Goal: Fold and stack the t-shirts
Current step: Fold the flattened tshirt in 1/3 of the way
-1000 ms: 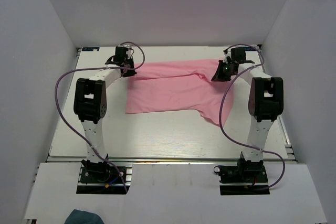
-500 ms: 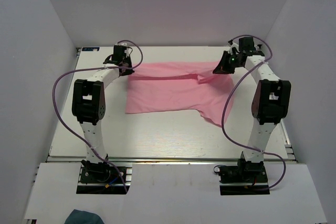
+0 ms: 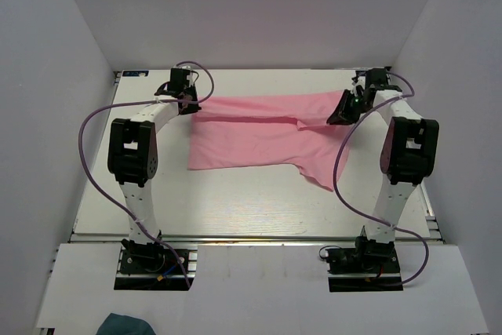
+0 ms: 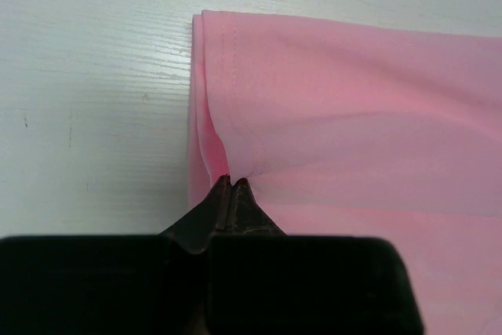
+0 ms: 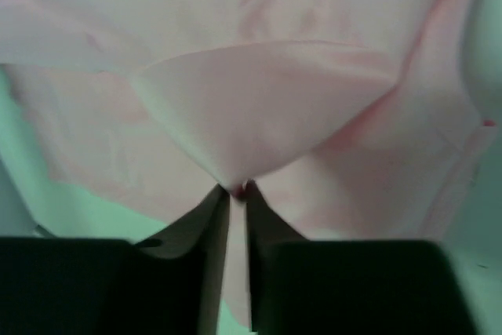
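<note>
My left gripper point(image 4: 231, 182) is clamped tight on the left edge of the pink t-shirt point(image 3: 259, 135), which lies spread across the far half of the white tabletop point(image 3: 235, 202). My right gripper point(image 5: 238, 188) pinches a tented peak of the same shirt at its right side, its jaws almost together with a thin slit between them. That slim hold could let the thin fabric slide free and drop the fold crooked, and uneven pulling could bunch it. No brand, label or writing is readable anywhere.
</note>
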Tool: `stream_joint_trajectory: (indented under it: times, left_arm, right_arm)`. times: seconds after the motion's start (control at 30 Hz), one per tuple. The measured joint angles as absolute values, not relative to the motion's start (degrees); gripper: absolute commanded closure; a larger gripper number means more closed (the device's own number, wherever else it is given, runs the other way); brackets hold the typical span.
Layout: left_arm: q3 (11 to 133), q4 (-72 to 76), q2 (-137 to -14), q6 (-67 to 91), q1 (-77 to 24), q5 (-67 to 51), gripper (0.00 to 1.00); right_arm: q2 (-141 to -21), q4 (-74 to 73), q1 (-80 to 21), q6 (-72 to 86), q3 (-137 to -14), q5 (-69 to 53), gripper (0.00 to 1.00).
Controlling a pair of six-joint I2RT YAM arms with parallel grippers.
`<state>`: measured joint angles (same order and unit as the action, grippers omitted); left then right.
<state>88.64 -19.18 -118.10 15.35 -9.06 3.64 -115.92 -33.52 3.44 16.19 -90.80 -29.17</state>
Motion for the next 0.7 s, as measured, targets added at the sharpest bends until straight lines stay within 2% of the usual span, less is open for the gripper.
stream_joint_trajectory:
  times: [0.03, 0.07, 0.1, 0.23, 0.37, 0.4, 0.47, 0.5, 0.7]
  left_arm:
    - [88.6, -19.3, -118.2, 15.4, -9.1, 3.6, 1.00]
    - [88.6, -19.2, -118.2, 15.4, -9.1, 3.7, 1.00]
    - [88.5, -19.3, -118.3, 15.4, -9.1, 3.6, 1.00]
    - [88.4, -19.8, -118.8, 15.7, -9.1, 3.7, 1.00]
    - [88.4, -21.0, -118.8, 16.0, -9.1, 3.7, 0.86]
    - [88.4, -21.2, -118.8, 16.0, -9.1, 3.7, 0.65]
    - [88.4, -21.8, -118.8, 15.6, -9.1, 3.6, 0.29]
    - [88.4, -22.2, -118.8, 15.8, -9.1, 3.7, 0.00]
    - [88.8, -26.1, -118.7, 16.6, -9.1, 5.9, 0.00]
  right_arm:
    - [-116.3, -33.7, 3.6, 16.3, -90.1, -27.5, 0.68]
    - [-116.9, -34.0, 3.7, 16.0, -89.9, -25.8, 0.45]
    - [-117.5, -34.2, 3.7, 15.6, -89.8, -24.0, 0.39]
    - [-118.2, -34.6, 3.6, 13.6, -89.9, -19.0, 0.34]
    - [-116.3, -33.1, 3.3, 12.1, -89.3, -17.3, 0.30]
    - [-115.2, -32.8, 3.3, 11.8, -89.1, -17.3, 0.30]
    - [-113.1, -32.0, 3.1, 11.4, -89.1, -17.4, 0.28]
    - [-112.1, -31.7, 2.9, 11.2, -89.3, -17.9, 0.12]
    - [-109.7, -30.5, 1.1, 8.7, -91.7, -21.3, 0.10]
